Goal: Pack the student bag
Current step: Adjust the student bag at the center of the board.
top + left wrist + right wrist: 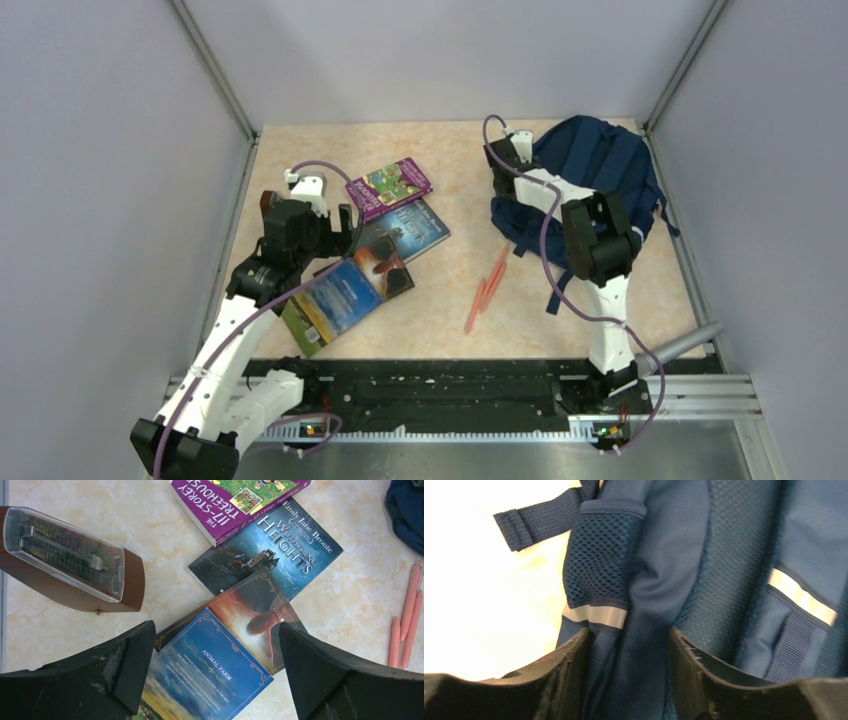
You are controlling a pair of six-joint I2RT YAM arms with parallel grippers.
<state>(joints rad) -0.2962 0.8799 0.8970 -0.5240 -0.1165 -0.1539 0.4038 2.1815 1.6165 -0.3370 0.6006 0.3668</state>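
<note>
At the far left of the left wrist view a brown wedge-shaped object (70, 560) with a clear cover lies on the tabletop (450, 160), its left end cut off by the frame, and what sits under the cover is hard to make out. The left fingers (115, 670) are spread wide with nothing held, hovering over a fan of four books. The purple book (235, 505) runs off the top edge, so only part of its title shows. The Wuthering Heights book (290, 550) lies just below it, with a corner tucked under a dark book with an orange glow (250, 615) whose title cannot be read. The Animal Farm book (210, 670) overlaps that one, and its lower end is hidden between the fingers. To the right lie a few orange sticks (487, 288), too small to tell whether they are pens or pencils. The student bag (600, 160) lies at the far right of the tabletop, and the right arm crosses over it and hides its near left part. The right fingers (559, 680) stand partway apart, down on the bag beside its mesh pocket (599, 560). A ridge of blue fabric sits between them, and whether they pinch it cannot be told
</note>
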